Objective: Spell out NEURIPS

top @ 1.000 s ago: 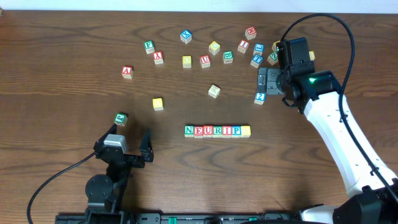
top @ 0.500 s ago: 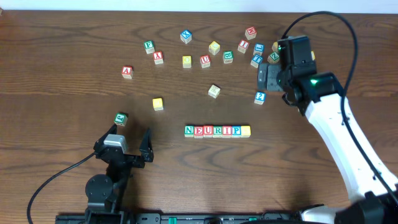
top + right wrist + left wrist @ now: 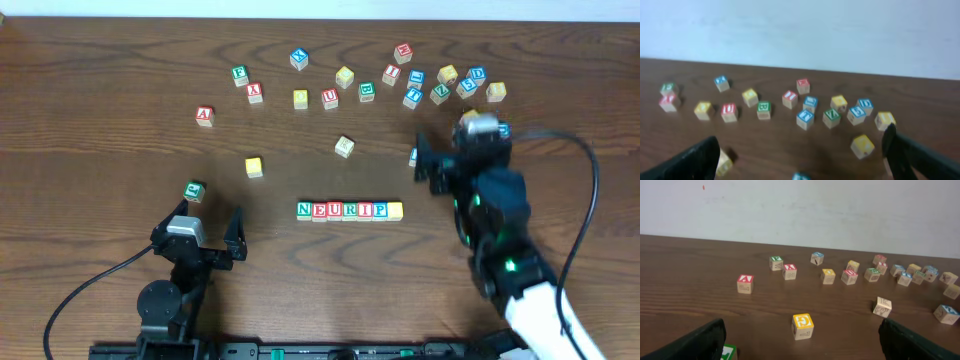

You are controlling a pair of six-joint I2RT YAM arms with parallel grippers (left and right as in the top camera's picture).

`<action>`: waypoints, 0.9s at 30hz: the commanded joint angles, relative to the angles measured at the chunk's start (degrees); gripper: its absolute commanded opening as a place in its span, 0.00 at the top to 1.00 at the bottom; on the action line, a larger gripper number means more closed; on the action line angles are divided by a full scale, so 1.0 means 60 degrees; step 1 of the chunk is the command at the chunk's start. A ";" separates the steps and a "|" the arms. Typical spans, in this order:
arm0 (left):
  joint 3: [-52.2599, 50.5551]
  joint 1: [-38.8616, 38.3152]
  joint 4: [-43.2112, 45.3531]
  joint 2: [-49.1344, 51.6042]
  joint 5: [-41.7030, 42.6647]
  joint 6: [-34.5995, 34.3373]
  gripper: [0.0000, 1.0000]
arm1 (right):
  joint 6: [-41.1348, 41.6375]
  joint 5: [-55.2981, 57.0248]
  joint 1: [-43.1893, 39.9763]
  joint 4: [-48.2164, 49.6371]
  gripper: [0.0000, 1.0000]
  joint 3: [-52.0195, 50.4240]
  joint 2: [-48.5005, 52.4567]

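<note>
Though its end blurs (perhaps S), NEURIPS row (image 3: 349,210), unbroken

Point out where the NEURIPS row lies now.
In the overhead view, the NEURIPS row lies centre-frame, slightly toward the near edge, with a lone pale cube beyond it.

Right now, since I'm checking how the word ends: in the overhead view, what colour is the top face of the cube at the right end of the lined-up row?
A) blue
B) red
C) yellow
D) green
C: the last cube in the row, right after the blue P, shows a yellow face; its letter is too small to read.
</note>
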 commanded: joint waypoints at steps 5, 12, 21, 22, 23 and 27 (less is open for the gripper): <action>-0.0091 0.0058 -0.0430 -0.0058 0.0295 -0.0084 0.04 | -0.1861 -0.0831 0.0036 0.0820 0.01 -0.2375 -0.2153; -0.0091 0.0058 -0.0430 -0.0058 0.0295 -0.0084 0.04 | -0.1993 -0.1395 -0.0506 0.1056 0.01 -0.3963 -0.3898; -0.0091 0.0058 -0.0430 -0.0058 0.0295 -0.0084 0.04 | -0.2004 -0.2055 -0.1191 0.0637 0.01 -0.5082 -0.5646; -0.0091 0.0058 -0.0430 -0.0058 0.0295 -0.0084 0.04 | -0.2073 -0.2058 -0.1239 0.0474 0.01 -0.5082 -0.5759; -0.0091 0.0058 -0.0430 -0.0058 0.0295 -0.0080 0.04 | -0.2102 -0.2055 -0.1279 0.0291 0.01 -0.5082 -0.5865; -0.0091 0.0058 -0.0430 -0.0058 0.0295 -0.0084 0.04 | -0.2095 -0.2080 -0.1515 -0.1042 0.01 -0.5082 -0.6437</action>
